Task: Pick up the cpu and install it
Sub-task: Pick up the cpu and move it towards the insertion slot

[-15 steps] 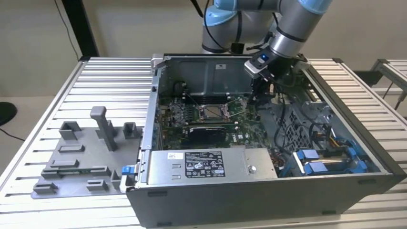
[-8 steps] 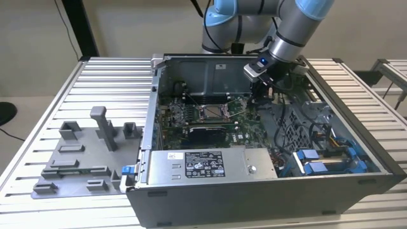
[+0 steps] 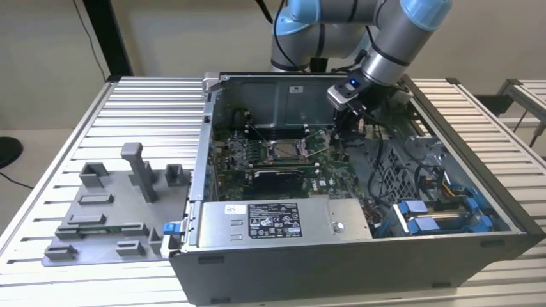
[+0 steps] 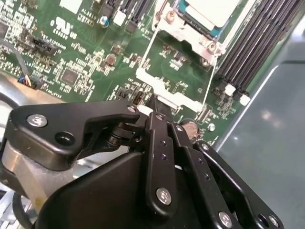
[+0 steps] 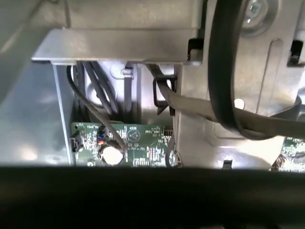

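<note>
Cpu (image 4: 209,10) lies in socket (image 4: 187,39); gripper (image 3: 348,128) hovers just beside, jaw opening we cannot tell. We judge install step nearly done.

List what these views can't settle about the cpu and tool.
- cpu: second wrist view, pale top cut off by the picture edge; seating unclear.
- socket: exterior view, too small to tell how well the cpu lies in it.
- tool: second wrist view, its own black links hide any load.
- case interior: first wrist view, a dark blurred bar blocks much of it.
</note>
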Motion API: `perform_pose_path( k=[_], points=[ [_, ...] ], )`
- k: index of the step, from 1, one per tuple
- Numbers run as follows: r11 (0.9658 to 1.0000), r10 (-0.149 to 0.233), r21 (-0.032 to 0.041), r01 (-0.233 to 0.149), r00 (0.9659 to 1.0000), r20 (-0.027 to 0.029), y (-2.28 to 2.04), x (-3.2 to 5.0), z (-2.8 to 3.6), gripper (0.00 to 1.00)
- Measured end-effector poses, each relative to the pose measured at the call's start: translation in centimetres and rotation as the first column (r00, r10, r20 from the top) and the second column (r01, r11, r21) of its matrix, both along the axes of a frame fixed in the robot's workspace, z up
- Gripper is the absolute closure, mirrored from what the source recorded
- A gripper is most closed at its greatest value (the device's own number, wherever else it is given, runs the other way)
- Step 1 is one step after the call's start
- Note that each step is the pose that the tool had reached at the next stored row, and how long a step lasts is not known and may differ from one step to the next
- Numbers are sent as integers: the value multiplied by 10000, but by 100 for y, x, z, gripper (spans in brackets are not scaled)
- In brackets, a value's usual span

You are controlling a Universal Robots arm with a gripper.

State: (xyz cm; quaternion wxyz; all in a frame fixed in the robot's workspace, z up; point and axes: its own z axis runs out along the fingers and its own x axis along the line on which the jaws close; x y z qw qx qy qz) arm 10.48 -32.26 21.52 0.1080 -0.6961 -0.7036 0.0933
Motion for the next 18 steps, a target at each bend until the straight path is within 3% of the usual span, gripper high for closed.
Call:
perform_pose_path(
  k=[4,7,9,13,18],
  points=[
    [10000,0,1,0,9995,-329,-1,8,1,100],
    [10000,0,-1,0,9988,-486,-2,9,13,100],
    [10000,0,2,0,9985,-540,-4,8,25,100],
    [10000,0,2,0,9983,-590,-10,-3,44,100],
    [10000,0,1,0,9979,-643,-21,-101,48,100]
  ],
)
